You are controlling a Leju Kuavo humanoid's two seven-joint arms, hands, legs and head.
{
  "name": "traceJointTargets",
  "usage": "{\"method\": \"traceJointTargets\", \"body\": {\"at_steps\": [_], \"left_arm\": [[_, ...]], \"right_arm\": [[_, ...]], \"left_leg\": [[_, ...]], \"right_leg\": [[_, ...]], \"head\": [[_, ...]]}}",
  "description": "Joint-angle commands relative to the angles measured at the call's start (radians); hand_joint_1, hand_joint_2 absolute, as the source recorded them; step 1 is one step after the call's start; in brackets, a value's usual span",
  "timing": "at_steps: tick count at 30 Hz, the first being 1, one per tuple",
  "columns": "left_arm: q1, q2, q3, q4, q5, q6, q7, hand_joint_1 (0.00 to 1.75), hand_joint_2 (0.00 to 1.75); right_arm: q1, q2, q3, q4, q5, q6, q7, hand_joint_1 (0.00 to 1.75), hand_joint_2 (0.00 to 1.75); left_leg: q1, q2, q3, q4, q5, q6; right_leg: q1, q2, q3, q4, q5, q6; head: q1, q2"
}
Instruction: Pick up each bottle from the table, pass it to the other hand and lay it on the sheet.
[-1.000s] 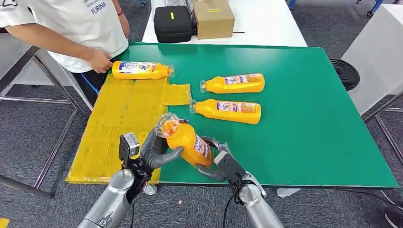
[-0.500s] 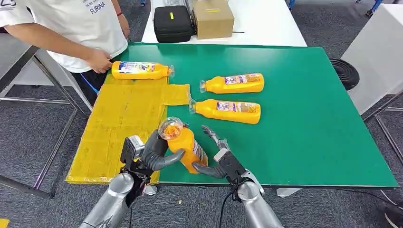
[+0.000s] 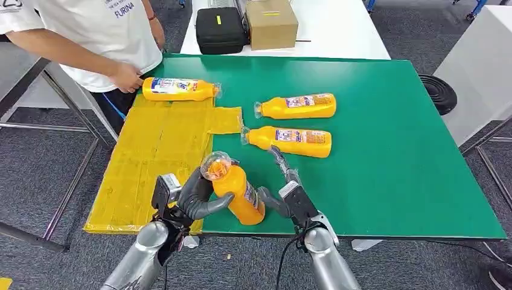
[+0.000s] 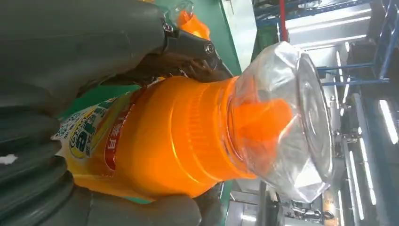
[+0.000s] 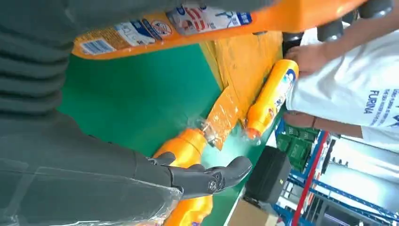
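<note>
The handover has just completed. A second ago both hands were on the bottle; half a second ago the right hand was peeling off; now its fingers point straight away toward 12 o'clock, spread, with nothing in them. It stands just beside the bottle at its 3 o'clock side; whether the palm touches the bottle's base cannot be told from the head view. The left hand alone grips the bottle around its shoulder and body, cap tilted up toward 11 o'clock, low over the near edge of the green table. The left wrist view shows the orange neck and clear cap sticking out beyond the closed grey fingers.

So the passing step looks done, and what remains for this bottle is to carry it toward 10 o'clock over the yellow sheet and lay it down.

One bottle already lies at the sheet's far edge, where a person's hand touches its base. Two more bottles lie on the table at 1 o'clock of the held one, waiting their turn.
</note>
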Motion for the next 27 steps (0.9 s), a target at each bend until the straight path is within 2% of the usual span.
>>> {"method": "traceJointTargets", "body": {"at_steps": [1, 5, 11, 15, 19, 23, 27], "left_arm": [[-0.064, 0.026, 0.040, 0.084, -0.009, 0.068, 0.004, 1.75, 1.75], [-0.121, 0.037, 0.131, 0.023, -0.140, 0.350, -0.038, 1.75, 1.75], [-0.116, 0.034, 0.156, -0.009, -0.150, 0.335, -0.013, 1.75, 1.75], [-0.133, 0.049, 0.197, -0.082, -0.242, 0.494, -0.064, 1.75, 1.75], [-0.182, 0.099, 0.240, -0.204, -0.322, 0.566, -0.035, 1.75, 1.75], [-0.205, 0.151, 0.255, -0.264, -0.411, 0.579, 0.025, 1.75, 1.75], [-0.247, 0.234, 0.194, -0.214, -0.687, 0.540, 0.139, 1.75, 1.75]], "right_arm": [[-0.006, 0.001, -0.020, -0.008, -0.002, -0.003, 0.002, 0.00, 0.00], [0.019, -0.008, 0.003, -0.055, 0.003, 0.013, 0.001, 0.00, 0.00], [0.025, -0.014, 0.010, -0.064, -0.001, 0.015, 0.003, 0.00, 0.00], [0.039, -0.015, -0.001, -0.077, -0.030, 0.025, -0.007, 0.00, 0.00], [0.074, -0.017, -0.039, -0.113, -0.078, 0.035, -0.010, 0.00, 0.00], [0.059, -0.013, -0.070, -0.087, -0.103, 0.052, -0.010, 0.00, 0.00], [0.049, -0.016, -0.097, -0.081, -0.112, 0.059, -0.011, 0.00, 0.00]], "left_leg": [[0.000, 0.001, 0.004, -0.001, -0.001, 0.000], [0.001, 0.001, 0.003, 0.000, -0.001, -0.001], [0.001, 0.002, 0.003, 0.000, -0.001, 0.000], [0.001, 0.001, 0.001, 0.000, 0.000, 0.000], [0.002, 0.001, 0.002, 0.002, -0.002, -0.001], [0.001, 0.003, 0.003, 0.002, -0.002, -0.001], [0.001, 0.003, 0.003, 0.000, -0.001, -0.001]], "right_leg": [[0.001, 0.000, 0.004, -0.001, -0.001, -0.002], [0.001, 0.000, 0.003, 0.000, -0.001, -0.003], [0.001, 0.000, 0.003, 0.000, -0.001, -0.003], [0.001, 0.001, 0.001, 0.000, 0.000, -0.002], [0.002, 0.000, 0.002, 0.002, -0.002, -0.004], [0.002, 0.002, 0.003, 0.002, -0.002, -0.004], [0.001, 0.001, 0.002, 0.001, -0.001, -0.002]], "head": [[0.000, 0.000], [0.000, 0.000], [0.000, 0.000], [0.000, 0.000], [0.000, 0.000], [0.000, 0.000], [0.001, 0.000]]}}
